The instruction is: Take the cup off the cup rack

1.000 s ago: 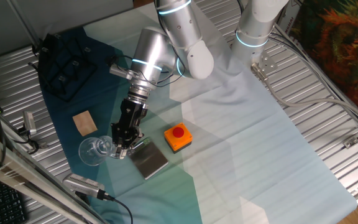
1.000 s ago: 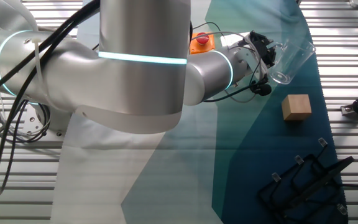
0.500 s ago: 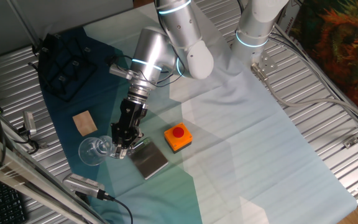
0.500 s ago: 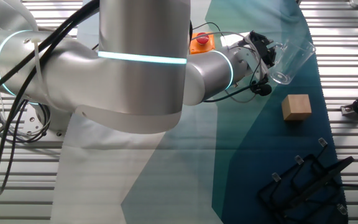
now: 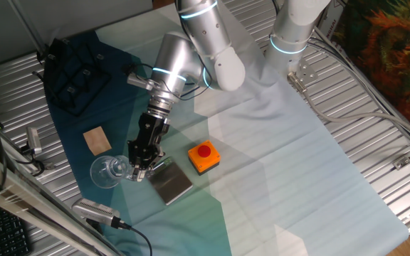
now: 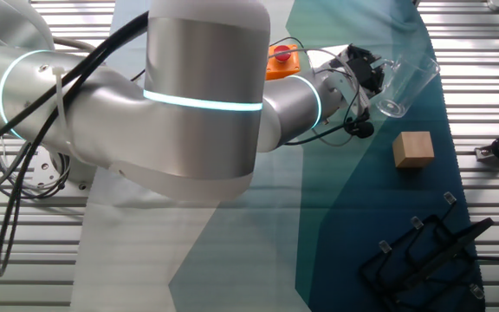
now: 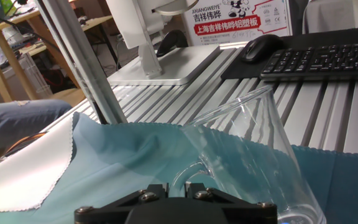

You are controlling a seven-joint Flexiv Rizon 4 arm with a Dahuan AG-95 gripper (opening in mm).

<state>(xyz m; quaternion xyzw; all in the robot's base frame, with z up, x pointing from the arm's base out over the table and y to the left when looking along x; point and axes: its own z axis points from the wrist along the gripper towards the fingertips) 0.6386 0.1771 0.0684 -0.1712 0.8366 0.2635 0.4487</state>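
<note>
The clear glass cup point(image 5: 108, 171) is off the rack and tilts on its side low over the teal cloth, between the wooden block and the grey plate. My gripper point(image 5: 140, 171) is shut on the cup's side handle. In the other fixed view the cup point(image 6: 403, 81) sticks out to the right of the gripper point(image 6: 372, 73). In the hand view the cup point(image 7: 248, 146) fills the middle, with its handle running down between the fingers of my gripper point(image 7: 177, 190). The black cup rack point(image 5: 74, 74) lies at the far left with its pegs bare, and it also shows in the other fixed view point(image 6: 430, 256).
A wooden block point(image 5: 97, 140) lies near the cup. A grey metal plate point(image 5: 172, 182) lies just right of the gripper. An orange box with a red button point(image 5: 203, 157) sits beyond the plate. Clamps and cables line the slatted table's left edge.
The arm's upper links have shifted slightly. The gripper and the cup stay where they were.
</note>
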